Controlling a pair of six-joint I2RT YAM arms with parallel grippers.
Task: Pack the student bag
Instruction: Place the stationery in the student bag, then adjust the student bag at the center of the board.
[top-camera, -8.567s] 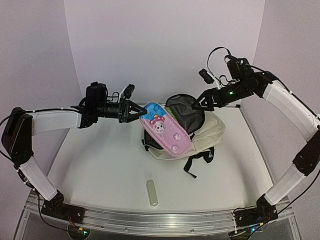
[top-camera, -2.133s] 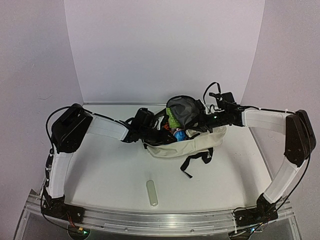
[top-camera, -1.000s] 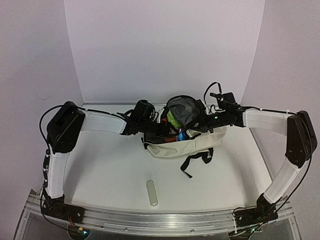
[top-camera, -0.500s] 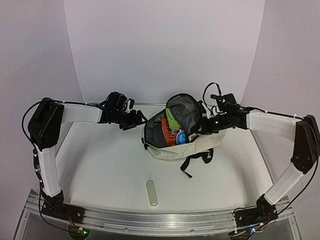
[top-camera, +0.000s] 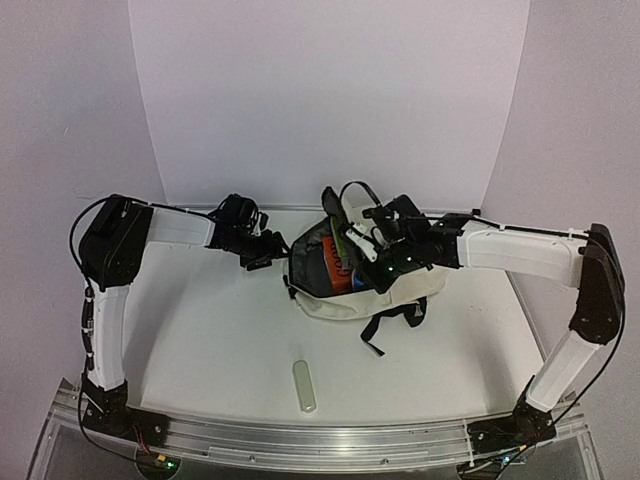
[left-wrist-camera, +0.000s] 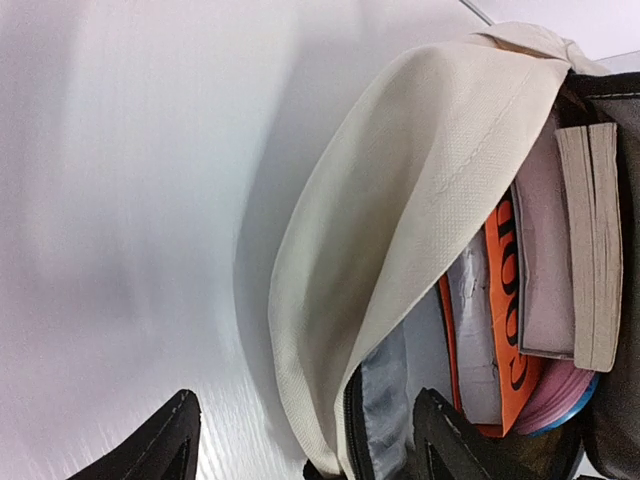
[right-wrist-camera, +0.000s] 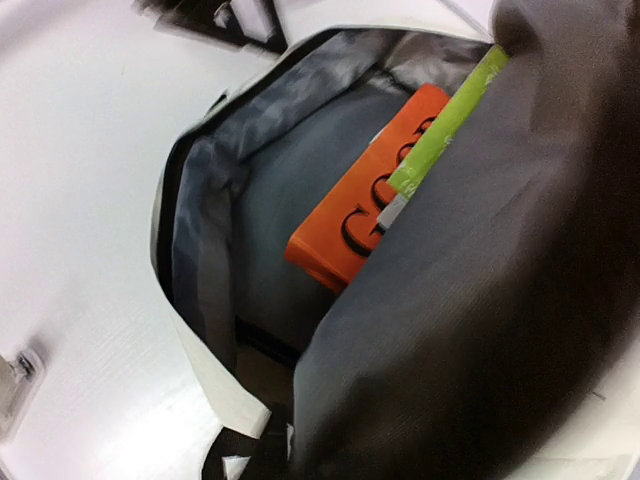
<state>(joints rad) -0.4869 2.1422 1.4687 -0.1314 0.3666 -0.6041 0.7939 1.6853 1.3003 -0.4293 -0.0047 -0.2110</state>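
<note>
Bag (top-camera: 335, 303) unzipped on tabletop (top-camera: 200, 340), orange book (right-wrist-camera: 370, 215) inside. Left hand (top-camera: 264, 246) released beside rim. Right hand (top-camera: 367, 246) above opening, grip unclear.

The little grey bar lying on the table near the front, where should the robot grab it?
Grab it across its narrow middle, coming straight down from above. The grey bar lies flat on the table. It is long and slim, pointing roughly away from the arm bases, and nothing crowds its long sides.

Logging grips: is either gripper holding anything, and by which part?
Left gripper stands open at the student bag's rim, holding nothing. Right gripper: cannot be told.
</note>
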